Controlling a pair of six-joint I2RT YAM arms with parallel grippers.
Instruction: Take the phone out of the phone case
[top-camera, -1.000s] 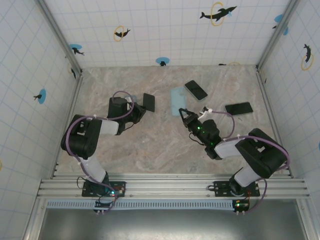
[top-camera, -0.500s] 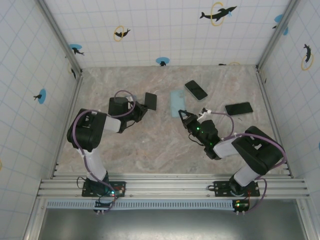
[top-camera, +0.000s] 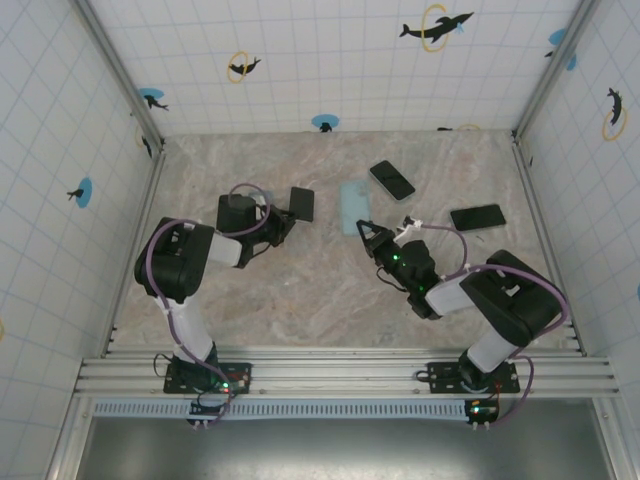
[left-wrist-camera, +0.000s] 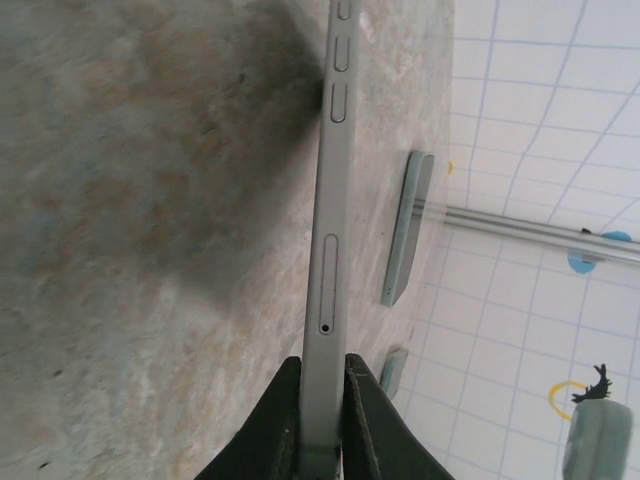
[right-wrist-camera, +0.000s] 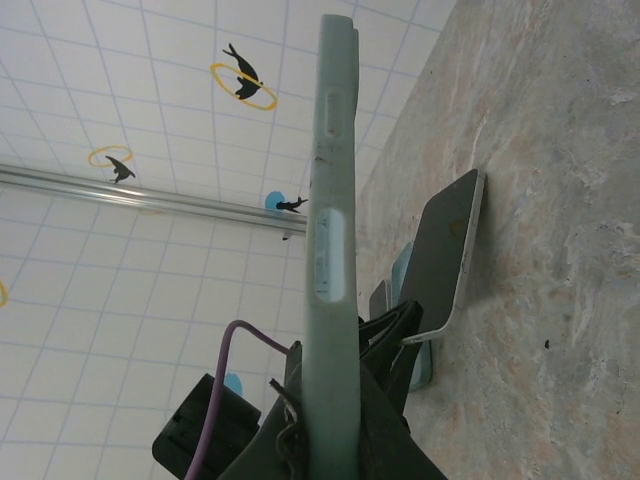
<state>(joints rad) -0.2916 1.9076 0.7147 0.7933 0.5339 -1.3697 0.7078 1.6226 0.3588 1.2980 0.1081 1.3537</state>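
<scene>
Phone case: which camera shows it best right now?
Right wrist: the phone case stands close, edge-on, cutouts clear, clamped by the right gripper. Top external gives its small pale outline; left wrist, a distant edge.

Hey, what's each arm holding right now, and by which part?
Left tool pinches the phone by one end; right tool grips the phone case by its end.

The desk (top-camera: 300, 300) is a flat slab with a beige and grey marble pattern, walled on three sides by white tiled panels. Two dark phones lie flat on its far right part, well apart: the far phone (top-camera: 392, 180) lies at an angle, and the right-hand phone (top-camera: 477, 216) is near the right wall.
</scene>
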